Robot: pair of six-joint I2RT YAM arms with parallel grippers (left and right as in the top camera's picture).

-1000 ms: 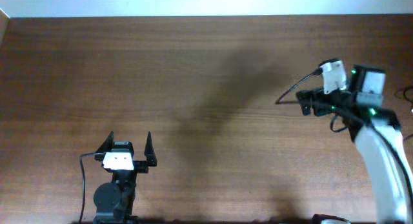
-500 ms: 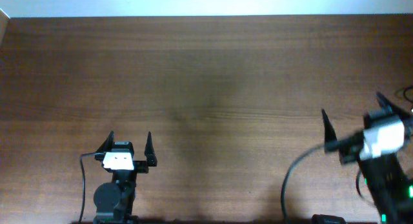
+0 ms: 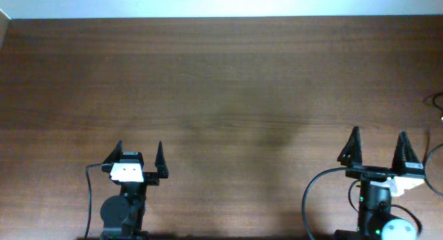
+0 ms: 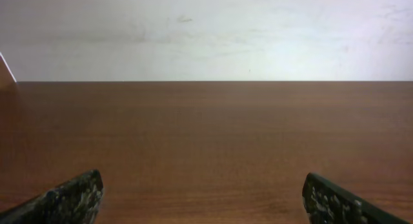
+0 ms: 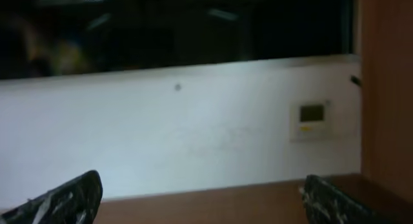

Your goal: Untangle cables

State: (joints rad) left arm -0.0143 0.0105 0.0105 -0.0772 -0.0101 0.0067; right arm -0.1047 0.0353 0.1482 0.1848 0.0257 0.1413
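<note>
Of the cables, only a short curl and a longer loop of thin black cord (image 3: 436, 99) show, at the table's far right edge in the overhead view; the rest is cut off by the frame. My left gripper (image 3: 138, 150) rests near the front edge, left of centre, open and holding nothing. My right gripper (image 3: 378, 135) stands near the front right, also open and empty, well short of the curl. In the left wrist view the left gripper (image 4: 201, 182) frames only bare wood. The right gripper (image 5: 201, 180) frames the table's far edge and the wall.
The brown wooden table (image 3: 221, 81) runs back to a white wall (image 4: 206, 37). Thicker black arm cables (image 3: 88, 198) (image 3: 308, 198) loop beside the left arm and the right arm. A small wall panel (image 5: 313, 119) and a dark window show in the right wrist view.
My right arm has swung from the back right of the table down to the front right edge, its fingers now pointing toward the back. The left arm has not moved.
</note>
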